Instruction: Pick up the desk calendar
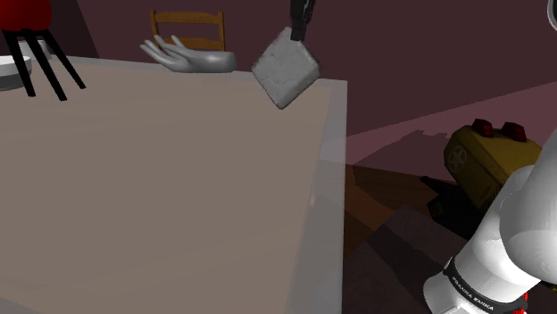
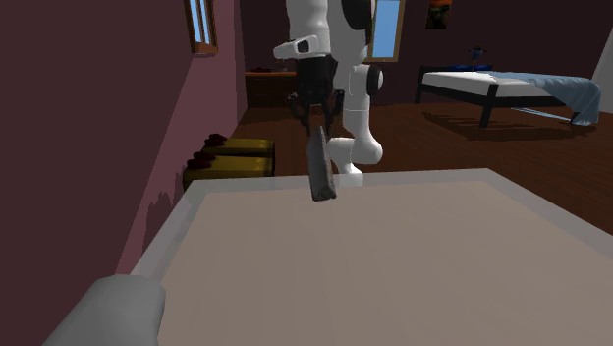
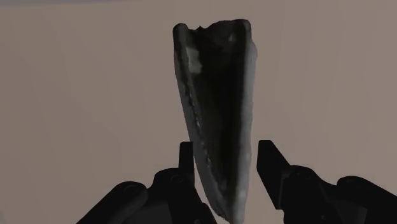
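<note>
The desk calendar [image 1: 286,67] is a grey, rough-surfaced wedge hanging tilted in the air above the far right corner of the beige table [image 1: 161,196]. My black gripper [image 1: 297,36] is shut on the calendar's upper end. In the second exterior view the calendar [image 2: 320,167] shows edge-on, dark and narrow, clear of the tabletop, with the gripper [image 2: 316,123] above it. The wrist view looks down along the calendar [image 3: 216,95], whose thin end sits between the fingers of the gripper [image 3: 226,162], with the tabletop far below.
A grey hand sculpture [image 1: 192,58] lies at the table's far edge, a wooden chair [image 1: 187,27] behind it. A red-topped, black-legged object [image 1: 36,53] and a white dish [image 1: 11,71] stand far left. An olive case [image 1: 486,165] sits on the floor right of the table.
</note>
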